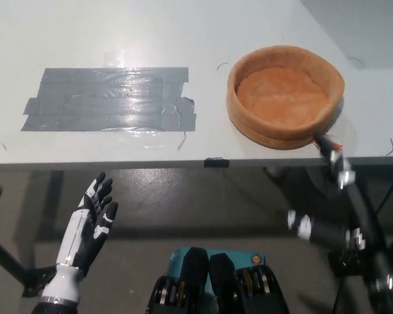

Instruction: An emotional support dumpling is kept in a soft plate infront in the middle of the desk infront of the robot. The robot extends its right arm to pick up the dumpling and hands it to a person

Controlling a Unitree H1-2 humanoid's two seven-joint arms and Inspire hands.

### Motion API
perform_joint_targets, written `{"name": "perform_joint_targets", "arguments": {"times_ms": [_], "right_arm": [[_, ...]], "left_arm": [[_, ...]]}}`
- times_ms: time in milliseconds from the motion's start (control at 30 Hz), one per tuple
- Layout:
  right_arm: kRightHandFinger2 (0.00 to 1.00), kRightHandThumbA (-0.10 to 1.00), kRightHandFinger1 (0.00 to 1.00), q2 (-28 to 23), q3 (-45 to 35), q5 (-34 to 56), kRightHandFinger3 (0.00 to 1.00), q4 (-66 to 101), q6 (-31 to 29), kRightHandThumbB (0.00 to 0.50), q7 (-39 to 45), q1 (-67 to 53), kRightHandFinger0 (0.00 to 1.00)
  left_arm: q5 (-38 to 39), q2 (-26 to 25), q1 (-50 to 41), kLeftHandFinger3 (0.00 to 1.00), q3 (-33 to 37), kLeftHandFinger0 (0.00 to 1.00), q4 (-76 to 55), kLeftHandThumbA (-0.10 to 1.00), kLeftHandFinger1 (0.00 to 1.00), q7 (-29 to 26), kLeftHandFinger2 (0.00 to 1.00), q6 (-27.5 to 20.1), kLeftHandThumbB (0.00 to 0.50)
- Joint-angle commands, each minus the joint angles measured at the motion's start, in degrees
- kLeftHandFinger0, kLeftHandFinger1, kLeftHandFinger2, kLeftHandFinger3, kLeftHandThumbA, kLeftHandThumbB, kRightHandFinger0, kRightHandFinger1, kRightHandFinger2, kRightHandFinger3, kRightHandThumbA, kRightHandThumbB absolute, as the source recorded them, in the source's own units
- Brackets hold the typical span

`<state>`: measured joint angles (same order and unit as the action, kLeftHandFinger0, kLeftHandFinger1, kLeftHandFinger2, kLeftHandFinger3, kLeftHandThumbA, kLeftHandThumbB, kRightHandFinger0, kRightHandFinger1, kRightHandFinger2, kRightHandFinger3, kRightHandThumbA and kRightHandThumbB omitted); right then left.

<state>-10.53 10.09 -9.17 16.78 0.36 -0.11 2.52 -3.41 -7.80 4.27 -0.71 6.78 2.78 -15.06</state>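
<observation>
Bright even light, glare on the tape (111, 98), right hand (344, 209) motion-blurred.

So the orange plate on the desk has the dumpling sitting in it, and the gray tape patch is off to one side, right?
Not quite. In the head view the orange plate is empty; no dumpling shows in it. The rest holds: it sits on the desk, with the gray tape patch off to one side.

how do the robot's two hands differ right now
The left hand is white and sharp, fingers spread, at the lower left. The right hand is black and motion-blurred, at the lower right near the orange plate. Only the left is wholly below the desk edge; both are holding nothing.
</observation>
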Motion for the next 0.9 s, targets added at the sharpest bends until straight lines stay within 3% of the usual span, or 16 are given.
{"name": "perform_joint_targets", "arguments": {"times_ms": [0,33,300,467,533,800,867], "right_arm": [[1.00,0.86,1.00,0.65,0.24,4.21,1.00,-4.07,-6.30,0.297,2.36,-2.90,1.00],[1.00,0.88,1.00,0.50,0.20,4.17,1.00,-6.49,-6.63,0.295,2.70,-3.65,1.00],[1.00,0.85,1.00,0.30,-0.47,4.73,1.00,-13.39,-8.74,0.282,3.91,-4.28,1.00],[1.00,0.86,1.00,0.28,-0.34,4.28,1.00,-13.40,-8.58,0.291,4.32,-5.57,1.00],[1.00,0.85,1.00,0.26,-0.50,4.72,1.00,-13.82,-9.38,0.267,4.57,-5.60,1.00],[1.00,0.87,1.00,0.30,-0.97,4.86,1.00,-13.32,-8.57,0.298,4.96,-5.50,1.00],[1.00,0.86,1.00,0.20,-0.93,4.71,1.00,-13.17,-8.43,0.263,5.22,-5.43,1.00]], "left_arm": [[0.97,-0.85,-0.95,1.00,-0.09,1.00,-1.13,0.82,1.00,0.71,1.00,-2.57,0.331],[0.12,-0.84,-1.67,1.00,0.14,1.00,-1.01,0.84,1.00,0.43,1.00,-2.43,0.351],[0.71,-0.43,-3.01,1.00,0.23,1.00,-1.28,0.79,1.00,0.69,1.00,-2.05,0.355],[-0.69,-0.93,-3.81,1.00,0.77,1.00,-1.66,0.82,1.00,0.85,1.00,-2.89,0.352],[-1.37,-0.95,-3.91,1.00,0.90,1.00,-2.09,0.84,1.00,0.64,1.00,-2.61,0.362],[-1.55,-0.95,-3.63,1.00,0.95,1.00,-2.57,0.84,1.00,0.63,1.00,-1.92,0.377],[-1.19,-0.99,-3.70,1.00,0.93,1.00,-2.72,0.83,1.00,0.85,1.00,-1.97,0.373]]}}
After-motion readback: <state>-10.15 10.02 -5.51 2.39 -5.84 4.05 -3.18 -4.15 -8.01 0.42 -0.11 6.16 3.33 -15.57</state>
